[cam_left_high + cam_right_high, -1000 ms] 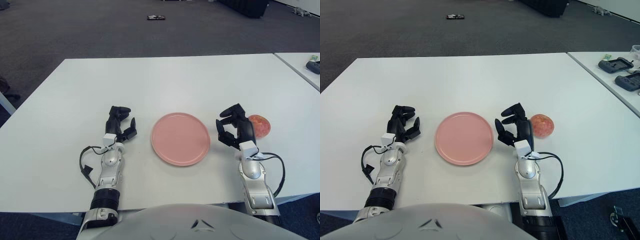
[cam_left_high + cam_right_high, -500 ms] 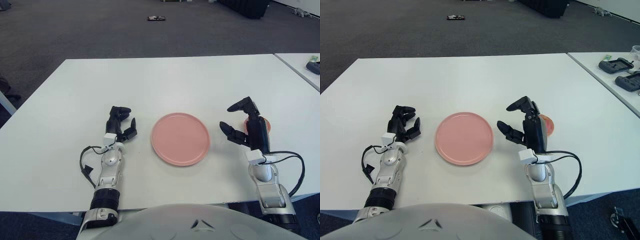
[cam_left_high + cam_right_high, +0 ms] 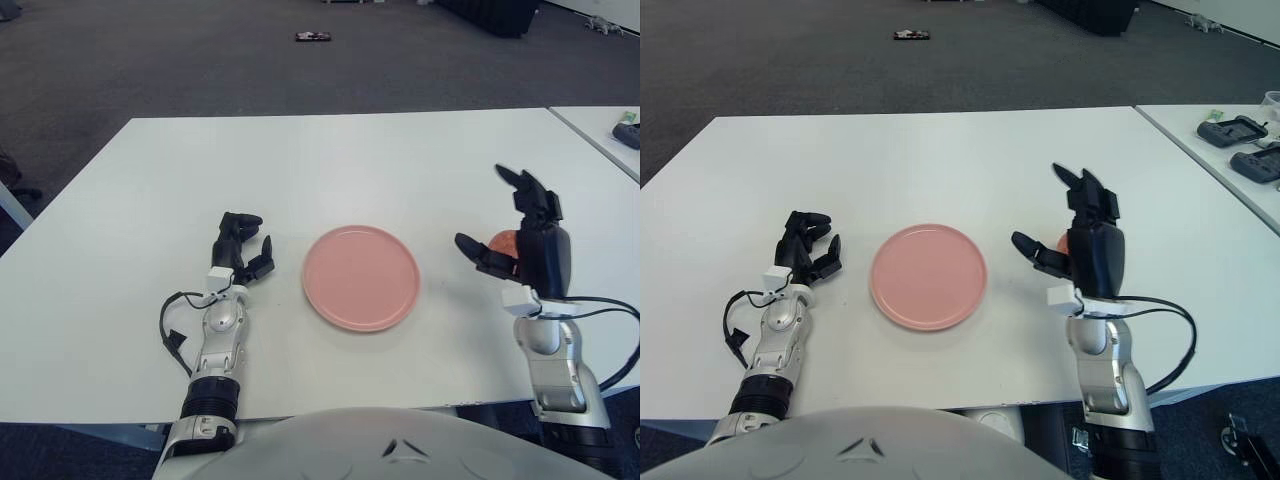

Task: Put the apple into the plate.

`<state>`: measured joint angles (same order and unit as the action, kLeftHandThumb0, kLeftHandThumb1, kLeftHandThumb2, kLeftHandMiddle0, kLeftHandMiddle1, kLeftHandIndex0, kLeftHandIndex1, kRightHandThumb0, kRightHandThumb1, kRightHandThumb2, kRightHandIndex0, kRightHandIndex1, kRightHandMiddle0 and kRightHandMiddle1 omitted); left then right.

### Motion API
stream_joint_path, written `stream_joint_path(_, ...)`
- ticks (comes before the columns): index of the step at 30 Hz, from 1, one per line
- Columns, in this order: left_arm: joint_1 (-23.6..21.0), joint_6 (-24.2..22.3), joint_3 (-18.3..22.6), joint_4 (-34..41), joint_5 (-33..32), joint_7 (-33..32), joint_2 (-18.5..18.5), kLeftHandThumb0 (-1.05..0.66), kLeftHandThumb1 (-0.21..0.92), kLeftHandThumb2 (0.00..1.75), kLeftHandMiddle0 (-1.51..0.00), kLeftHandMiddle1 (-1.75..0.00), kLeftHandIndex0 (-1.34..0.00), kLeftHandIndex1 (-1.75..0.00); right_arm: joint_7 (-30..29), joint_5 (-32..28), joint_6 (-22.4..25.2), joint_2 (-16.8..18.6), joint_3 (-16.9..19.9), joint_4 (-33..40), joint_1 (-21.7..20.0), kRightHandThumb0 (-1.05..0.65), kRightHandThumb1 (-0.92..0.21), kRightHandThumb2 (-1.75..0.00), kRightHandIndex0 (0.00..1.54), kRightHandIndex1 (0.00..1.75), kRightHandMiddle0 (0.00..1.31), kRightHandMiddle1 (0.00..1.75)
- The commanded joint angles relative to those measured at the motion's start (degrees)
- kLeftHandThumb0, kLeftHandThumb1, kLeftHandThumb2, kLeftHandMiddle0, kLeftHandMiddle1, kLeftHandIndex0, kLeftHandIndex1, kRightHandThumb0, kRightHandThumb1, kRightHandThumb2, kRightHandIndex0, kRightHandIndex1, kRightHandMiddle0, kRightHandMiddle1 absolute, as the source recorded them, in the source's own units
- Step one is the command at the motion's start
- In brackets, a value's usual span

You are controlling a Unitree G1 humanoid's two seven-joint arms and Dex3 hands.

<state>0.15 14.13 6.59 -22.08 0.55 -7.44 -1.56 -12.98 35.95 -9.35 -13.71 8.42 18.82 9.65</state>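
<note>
A round pink plate (image 3: 361, 277) lies empty at the middle front of the white table (image 3: 330, 160). A red-yellow apple (image 3: 503, 243) sits on the table to the plate's right, mostly hidden behind my right hand; only a sliver shows. My right hand (image 3: 520, 228) is raised above the table in front of the apple, fingers spread open, holding nothing. My left hand (image 3: 240, 250) rests on the table left of the plate, fingers loosely curled, empty.
A second table at the right edge carries dark devices (image 3: 1238, 130). A small dark object (image 3: 312, 36) lies on the carpet far behind the table.
My right hand has moved right and up, its fingers spreading wider, so that it now covers most of the apple. The left hand has not moved.
</note>
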Motion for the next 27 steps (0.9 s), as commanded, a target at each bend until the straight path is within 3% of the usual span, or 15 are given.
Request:
stream_joint_path(1,0.8,-1.7,-0.3,-1.2,0.3,-0.8,-0.6,-0.01,0.53,0.95,-0.65,-1.36,-0.31,-1.75,5.5,2.1,7.9,-2.1,0.9,2.7,-5.0,-0.84,-0.37,-0.91,0.00,0.00,0.00,0.00)
stream_joint_path(8,1.1,-1.8,-0.5,-0.6,0.4,-1.0,-0.9,-0.01,0.50,0.98,-0.68,-1.33,-0.33,-1.75,11.6,4.6,16.8,-3.5,0.4,6.0,-5.9,-0.77,-0.28,-0.98,0.00,0.00,0.00,0.00)
stream_joint_path(21,1.5,-2.2,-0.4,-0.4,0.1,-1.1,-1.2,-0.01,0.51,0.96,-0.66,-1.32,-0.33,-1.75,23.5,12.1,33.5,-6.1,-2.0,8.4,-11.0,-0.96,-0.44,-0.77,0.00,0.00,0.00,0.00)
stream_joint_path(27,1.6,-3.5,-0.5,-0.1,0.7,-1.6,-1.1,0.00,0.59,0.85,-0.59,-1.32,-0.31,-1.75,26.7,14.8,39.2,-6.8,-3.6,6.9,-14.2,-0.96,-0.44,-0.74,0.00,0.00,0.00,0.00)
